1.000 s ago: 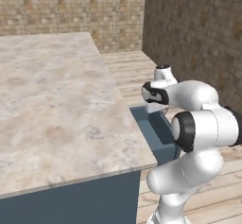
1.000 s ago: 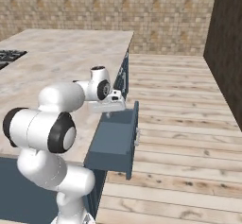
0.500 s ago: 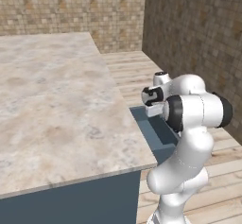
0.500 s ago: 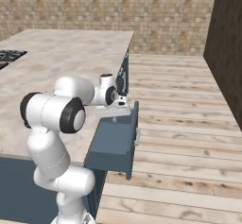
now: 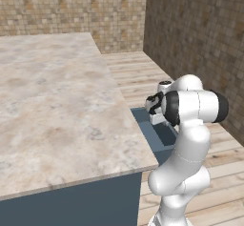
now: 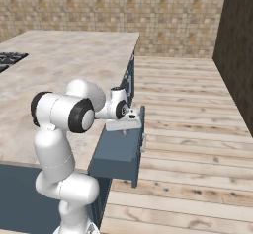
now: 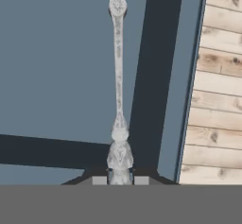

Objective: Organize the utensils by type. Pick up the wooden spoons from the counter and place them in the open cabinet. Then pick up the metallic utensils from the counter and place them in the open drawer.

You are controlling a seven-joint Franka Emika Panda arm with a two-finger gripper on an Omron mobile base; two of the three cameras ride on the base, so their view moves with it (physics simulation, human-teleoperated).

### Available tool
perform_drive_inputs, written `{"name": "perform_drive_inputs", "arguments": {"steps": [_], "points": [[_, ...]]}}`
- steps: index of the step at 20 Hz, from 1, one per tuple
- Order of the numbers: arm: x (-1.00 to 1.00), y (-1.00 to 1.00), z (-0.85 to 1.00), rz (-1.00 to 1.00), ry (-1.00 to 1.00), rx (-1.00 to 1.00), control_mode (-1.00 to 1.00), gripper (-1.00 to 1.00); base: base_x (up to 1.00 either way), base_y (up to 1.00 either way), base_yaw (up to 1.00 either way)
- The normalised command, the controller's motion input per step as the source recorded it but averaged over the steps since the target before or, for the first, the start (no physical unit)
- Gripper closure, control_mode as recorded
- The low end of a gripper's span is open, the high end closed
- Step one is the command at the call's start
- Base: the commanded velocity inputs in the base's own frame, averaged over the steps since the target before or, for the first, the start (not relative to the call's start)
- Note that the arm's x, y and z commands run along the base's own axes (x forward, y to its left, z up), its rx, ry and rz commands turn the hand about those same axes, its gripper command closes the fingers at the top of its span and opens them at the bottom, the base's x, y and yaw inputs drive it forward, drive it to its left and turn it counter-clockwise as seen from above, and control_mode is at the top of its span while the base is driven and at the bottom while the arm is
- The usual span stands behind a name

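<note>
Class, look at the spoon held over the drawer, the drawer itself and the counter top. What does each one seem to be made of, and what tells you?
Spoon: apparently metal, silver-grey with embossed ornament along its handle.
Drawer: probably painted wood or board, flat matt blue-grey without grain.
Counter: looks like polished stone, mottled beige-grey veining.

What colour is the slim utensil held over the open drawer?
Silver-grey: the slim metal spoon has an embossed handle, clearest in the hand view.

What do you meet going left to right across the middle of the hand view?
Blue drawer bottom → silver metal spoon held upright in the jaws → dark drawer wall → wooden floor.
</note>
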Motion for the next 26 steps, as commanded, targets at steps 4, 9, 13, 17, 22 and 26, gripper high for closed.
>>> {"name": "perform_drive_inputs", "arguments": {"steps": [4, 9, 13, 17, 22, 26], "points": [[0.0, -0.23, -0.32, 0.06, -0.01, 0.04, -1.0, 1.0, 0.0, 0.0, 0.0], [0.0, -0.16, -0.3, 0.07, -0.02, 0.03, -1.0, 1.0, 0.0, 0.0, 0.0], [0.0, -0.06, -0.36, 0.09, -0.02, 0.0, -1.0, 1.0, 0.0, 0.0, 0.0], [0.0, -0.01, -0.39, 0.1, 0.0, 0.0, -1.0, 1.0, 0.0, 0.0, 0.0], [0.0, -0.03, -0.37, 0.09, -0.01, 0.0, -1.0, 1.0, 0.0, 0.0, 0.0], [0.0, -0.16, -0.26, 0.08, -0.02, 0.01, -1.0, 1.0, 0.0, 0.0, 0.0]]}}
